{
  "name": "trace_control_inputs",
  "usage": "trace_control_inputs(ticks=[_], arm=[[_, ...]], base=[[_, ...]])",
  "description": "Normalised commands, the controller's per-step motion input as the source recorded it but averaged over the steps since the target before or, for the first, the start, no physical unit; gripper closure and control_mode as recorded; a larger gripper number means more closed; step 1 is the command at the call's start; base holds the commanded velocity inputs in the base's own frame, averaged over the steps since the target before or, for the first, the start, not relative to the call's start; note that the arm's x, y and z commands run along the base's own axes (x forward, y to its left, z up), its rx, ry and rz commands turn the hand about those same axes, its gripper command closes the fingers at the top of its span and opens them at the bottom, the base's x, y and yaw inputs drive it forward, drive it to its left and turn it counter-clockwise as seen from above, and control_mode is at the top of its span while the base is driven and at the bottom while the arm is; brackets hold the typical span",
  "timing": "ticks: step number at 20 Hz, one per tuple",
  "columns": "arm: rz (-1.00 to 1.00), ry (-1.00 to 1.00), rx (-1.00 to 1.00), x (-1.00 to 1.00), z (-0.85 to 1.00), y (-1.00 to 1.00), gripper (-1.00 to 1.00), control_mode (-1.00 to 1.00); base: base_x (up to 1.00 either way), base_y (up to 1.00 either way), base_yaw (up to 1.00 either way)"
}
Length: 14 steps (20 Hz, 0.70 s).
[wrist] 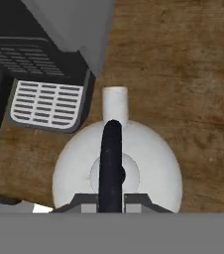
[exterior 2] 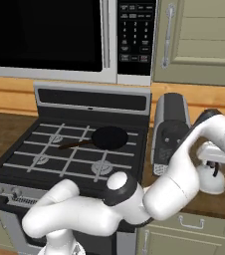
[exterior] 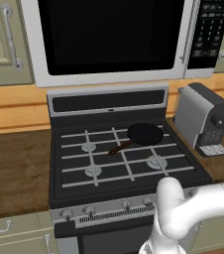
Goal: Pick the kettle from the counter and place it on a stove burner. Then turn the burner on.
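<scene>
No brand name or readable label appears anywhere; the keypad on the microwave oven (exterior 2: pixel 137 37) over the stove carries small pale markings too fine to read.

In the hand view, the small squat white dome-shaped kettle (wrist: pixel 148 163) stands upright on the dark brown wood-grain bench (wrist: pixel 183 64), seen from straight above, its short spout pointing toward the top of the picture. Its thin black handle (wrist: pixel 111 163) arches across the lid, and the end effector (wrist: pixel 110 204) is closed tight on the near end of that handle, one finger pad on each side. Just beside the kettle, toward the upper left of this view, sits the grey-and-black coffee machine (wrist: pixel 39 49) with its slotted drip tray.

The right base view shows the same kettle from the side, low and pale on the bench to the right of the coffee machine, partly covered by the white arm reaching down over it; the fingers themselves cannot be made out there.

The left base view shows the black stovetop (exterior: pixel 124 154) more fully: four round grey gas burner rings (exterior: pixel 156 162) under light grey grates, a black frying pan with a brown handle (exterior: pixel 144 134) on the rear right ring, and a row of knobs (exterior: pixel 106 207) along the front edge.
</scene>
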Motion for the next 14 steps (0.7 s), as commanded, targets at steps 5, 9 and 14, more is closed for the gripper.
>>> trace_control_inputs(ticks=[5, 9, 14], arm=[[0.0, -0.35, 0.24, -0.75, 1.0, 0.88, 1.0, -1.0], [0.0, -0.26, 0.23, -0.7, 1.0, 1.0, 1.0, -1.0], [0.0, -0.16, 0.17, -0.67, 1.0, 1.0, 1.0, -1.0]], base=[[0.0, 0.0, 0.0], [0.0, 0.0, 0.0], [0.0, 0.0, 0.0]])
